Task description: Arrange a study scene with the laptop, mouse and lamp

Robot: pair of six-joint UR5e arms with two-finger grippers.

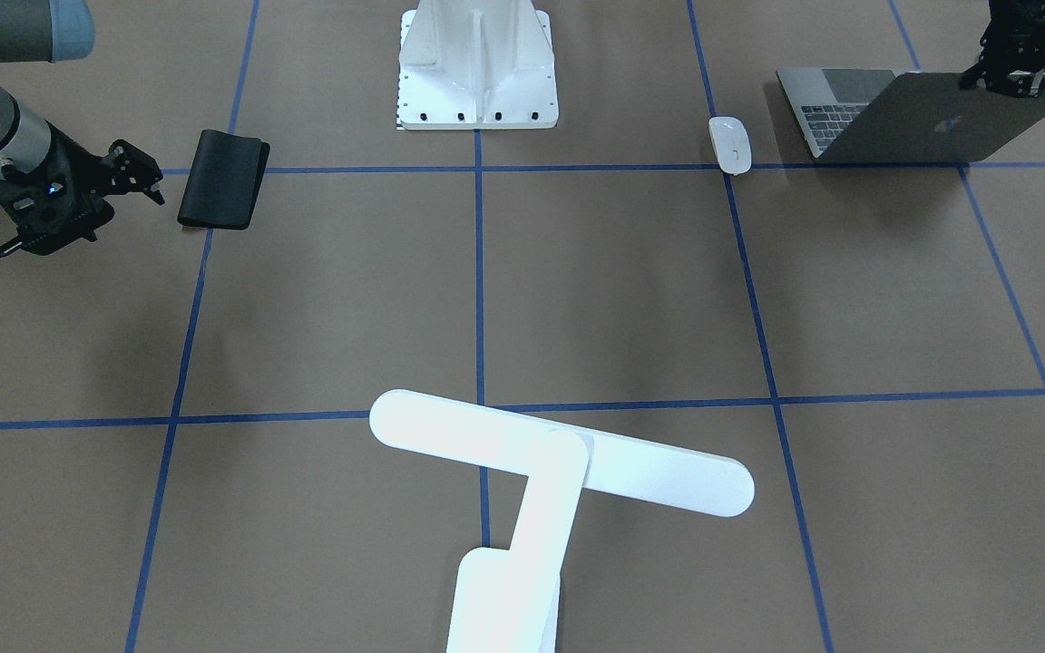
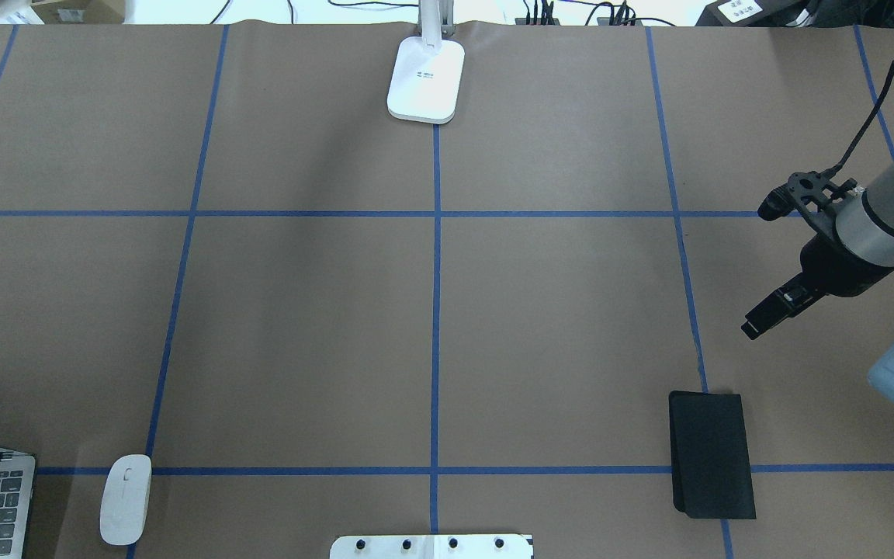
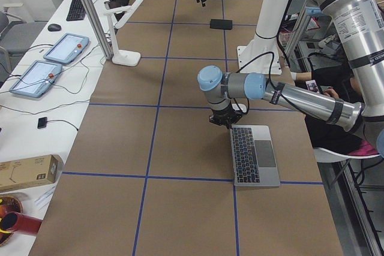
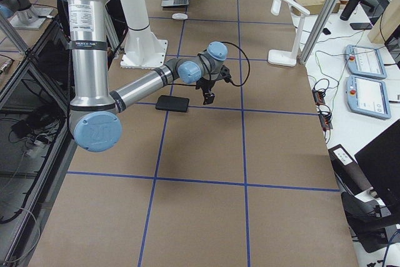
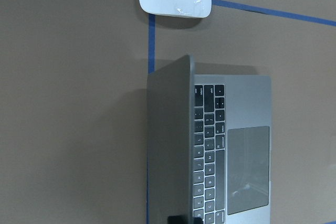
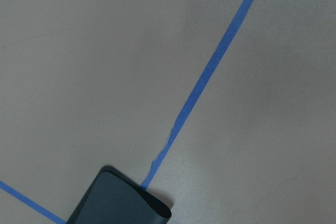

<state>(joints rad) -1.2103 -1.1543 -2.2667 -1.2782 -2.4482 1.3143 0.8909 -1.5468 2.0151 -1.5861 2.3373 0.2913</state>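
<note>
Now, step in hand: opening the slim space-grey metal laptop (image 1: 931, 122); I judge this from the left end effector (image 1: 1010, 82) sitting at the top edge of its raised lid
Left end effector: appears clenched on that lid edge; one fingertip (image 5: 184, 219) shows on the screen side in its wrist view
Right end effector (image 1: 152, 181): released, holding nothing; it hangs near the black flexible mouse pad (image 1: 223, 179), apart from it
Doing it well: swing the lid along the hinge's arc rather than pulling straight; go slowly so the base does not slide into the mouse; stop at a readable angle; let go upward, away from the screen
Where things are: laptop at the robot's near left corner of the brown, blue-taped counter (image 1: 622, 290); small white oval mouse (image 1: 729, 143) just beside it on a blue line; large white bar-headed desk lamp (image 1: 568, 462) at the far edge, centre, well apart from both
Count: one laptop; one mouse; one lamp; one mouse pad; one white ribbed metal pedestal (image 1: 477, 63); two arms
</note>
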